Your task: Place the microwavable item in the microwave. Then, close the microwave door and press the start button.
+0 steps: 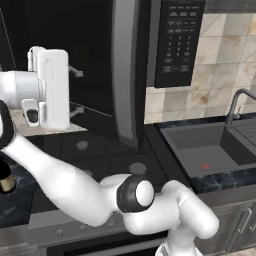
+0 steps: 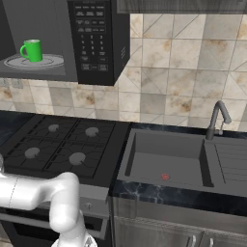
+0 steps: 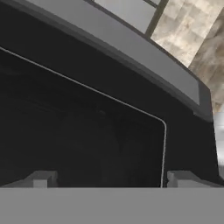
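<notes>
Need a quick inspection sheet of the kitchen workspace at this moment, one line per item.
Surface: dark marble counter with black cooktop and sink.
Job's things: green mug upright on the turntable inside the microwave; microwave door swung open.
Clutter: dark bottle at the left edge of the left base view.
Grippers: gripper open, empty, facing the door's dark window.
Cables: nothing seen.
Surroundings: tiled backsplash, faucet, grey cabinets below the counter.
</notes>
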